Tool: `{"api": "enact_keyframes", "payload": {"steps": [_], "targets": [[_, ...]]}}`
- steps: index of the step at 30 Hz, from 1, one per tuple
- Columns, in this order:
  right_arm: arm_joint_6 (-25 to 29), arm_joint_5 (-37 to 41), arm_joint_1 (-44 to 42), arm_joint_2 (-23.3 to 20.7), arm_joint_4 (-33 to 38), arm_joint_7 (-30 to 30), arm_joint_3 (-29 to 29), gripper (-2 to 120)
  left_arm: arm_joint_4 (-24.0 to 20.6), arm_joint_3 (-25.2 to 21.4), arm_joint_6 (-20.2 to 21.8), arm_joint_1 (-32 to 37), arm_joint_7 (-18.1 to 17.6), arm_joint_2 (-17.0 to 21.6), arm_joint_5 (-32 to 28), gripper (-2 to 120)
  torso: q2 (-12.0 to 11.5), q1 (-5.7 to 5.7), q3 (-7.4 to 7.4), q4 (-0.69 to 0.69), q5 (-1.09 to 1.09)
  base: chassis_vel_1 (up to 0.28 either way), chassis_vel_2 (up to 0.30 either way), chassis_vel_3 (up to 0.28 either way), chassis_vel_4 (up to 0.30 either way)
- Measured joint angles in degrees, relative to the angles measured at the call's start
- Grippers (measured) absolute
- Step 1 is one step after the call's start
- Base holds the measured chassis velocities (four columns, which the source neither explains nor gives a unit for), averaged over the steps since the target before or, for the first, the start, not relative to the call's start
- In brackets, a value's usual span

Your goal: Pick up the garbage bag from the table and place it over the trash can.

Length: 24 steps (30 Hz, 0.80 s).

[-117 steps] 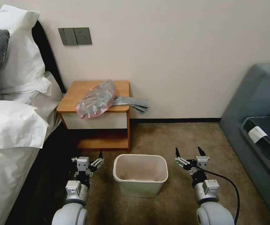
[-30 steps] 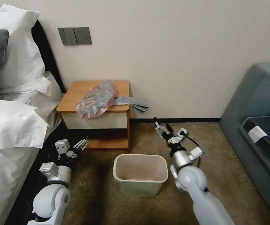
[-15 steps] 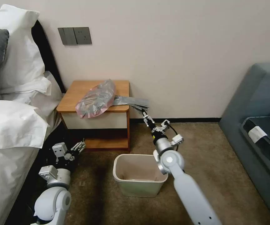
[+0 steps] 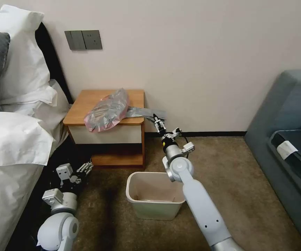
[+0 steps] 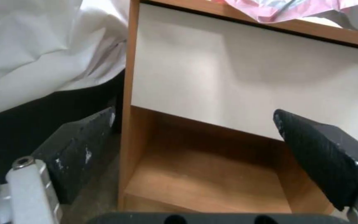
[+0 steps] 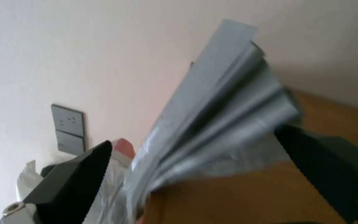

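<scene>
Landmark: table (image 4: 87, 104), against the wall beside the bed (image 4: 11, 139).
Garbage bag (image 4: 108, 108): crumpled on the table top, pinkish edge drooping over the front edge; flat grey pleated end (image 4: 150, 115) overhanging the table's right side, unsupported.
Garbage bag, right wrist view (image 6: 224, 102): grey pleats fanning out between the two dark fingers, table edge just under them.
Right gripper (image 4: 156, 120): at the table's right side, level with the top, reaching up from the floor side to the overhanging end. Fingers (image 6: 75, 174) spread wide, one on each side of the pleated end; nothing clamped, contact with the plastic not discernible.
Left gripper (image 4: 82, 169): low, in front of the table's lower shelf, near the bed. Fingers (image 5: 324, 155) wide apart, empty; left wrist view faces the white drawer front and shelf.
Trash can (image 4: 156, 195): on the carpet in front of the table, upright, open, well below the table top; right arm passing along its right rim.
</scene>
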Motion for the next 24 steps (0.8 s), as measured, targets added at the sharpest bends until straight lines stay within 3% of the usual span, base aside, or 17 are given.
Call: {"api": "enact_keyframes", "payload": {"steps": [12, 24], "targets": [[-0.26, -1.7, 3.69, 1.84, -5.17, -1.63, 0.3, 100, -0.02, -0.11, -0.61, 0.96, -0.24, -0.79, 1.04, 100, 0.01, 0.0, 0.0, 0.0, 0.0, 0.0, 0.0, 0.0, 0.0], [0.05, -4.36, 4.76, 1.83, -5.69, -2.27, 0.59, 58, -0.3, -0.24, -0.86, 1.17, -0.68, -0.78, 1.12, 100, 0.01, 0.0, 0.0, -0.01, 0.0, 0.0, 0.0, 0.0, 0.0]]}}
